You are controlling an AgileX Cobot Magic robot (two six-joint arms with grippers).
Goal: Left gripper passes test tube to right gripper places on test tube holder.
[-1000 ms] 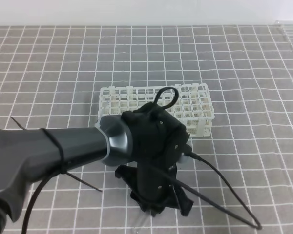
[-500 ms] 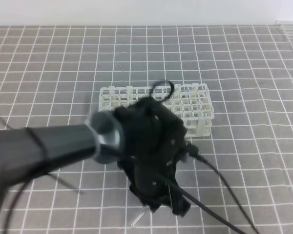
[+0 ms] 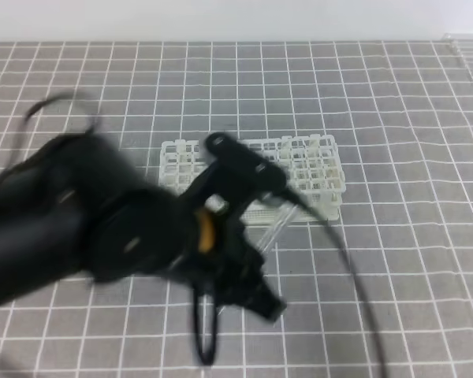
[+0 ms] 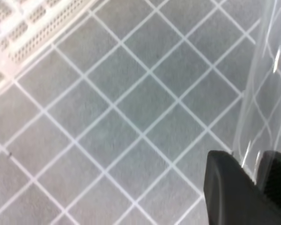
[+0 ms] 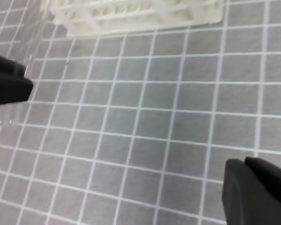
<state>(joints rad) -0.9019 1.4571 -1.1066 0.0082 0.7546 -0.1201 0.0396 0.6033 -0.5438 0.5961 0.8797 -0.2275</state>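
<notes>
The left gripper grips the test tube above the grey checked mat, near the white rack. The right gripper is closed and holds nothing.

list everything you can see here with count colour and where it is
test tube holder: one, white lattice rack, on the mat behind the left arm, no tube seen in it
test tube: one, clear, held off the mat between the jaws of the left gripper, pointing toward the rack in the high view
mat: one, grey with a white grid, covering the whole work surface
cable: one, thin and black, trailing from the left arm toward the lower edge of the high view
left gripper: one, black, an orange-yellow spot on its arm, blurred, in front of the rack, jaws closed on the tube
right gripper: one, black, jaws shut and holding nothing, low on the right, apart from the tube
</notes>
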